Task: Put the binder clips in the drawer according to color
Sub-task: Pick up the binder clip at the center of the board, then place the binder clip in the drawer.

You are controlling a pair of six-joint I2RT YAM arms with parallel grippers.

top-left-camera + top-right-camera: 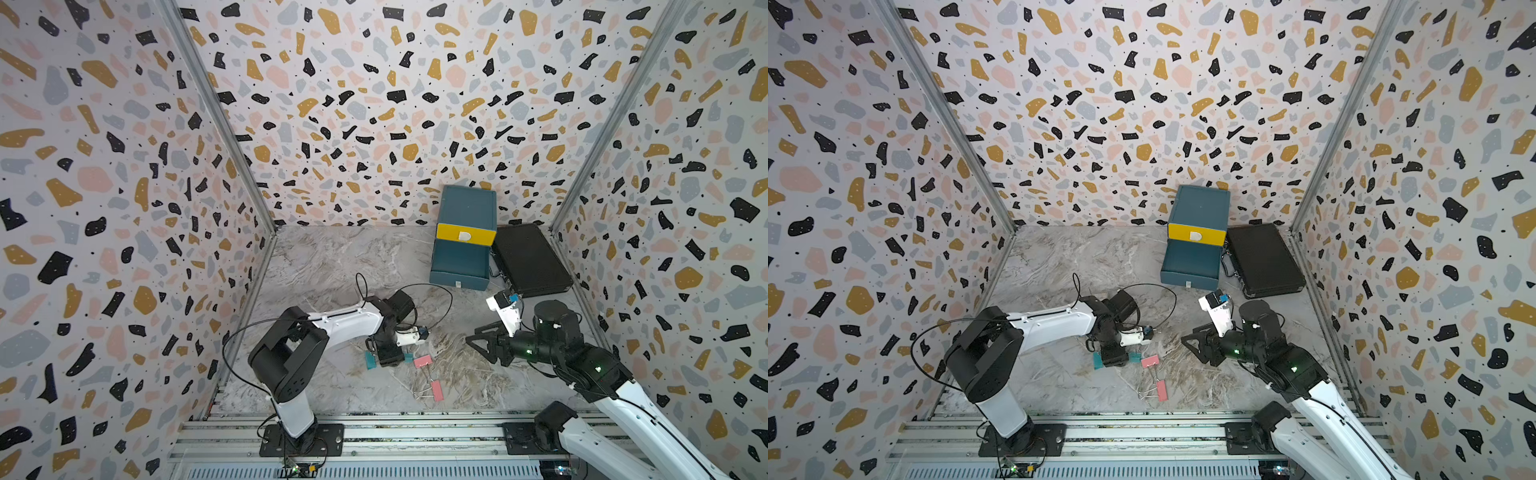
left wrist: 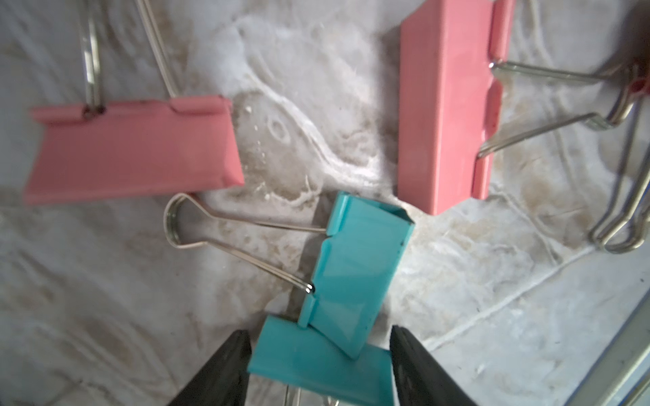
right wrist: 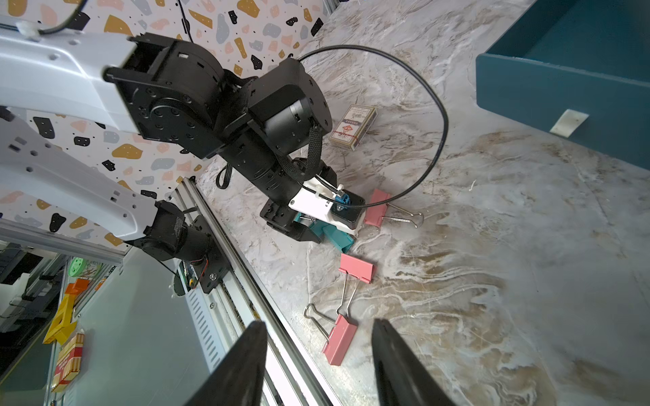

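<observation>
One teal clip (image 2: 299, 362) is pinched on the desk (image 2: 105, 281) by the left tool (image 2: 319, 332); the right tool (image 3: 319, 322) is spread, empty. A second teal clip (image 2: 358, 267), laid across it, could be dragged up and dropped.

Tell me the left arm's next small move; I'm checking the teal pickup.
Probably lift slowly. The left gripper touches both ends of one teal clip, and a second teal clip lies across it and may slide off.
</observation>
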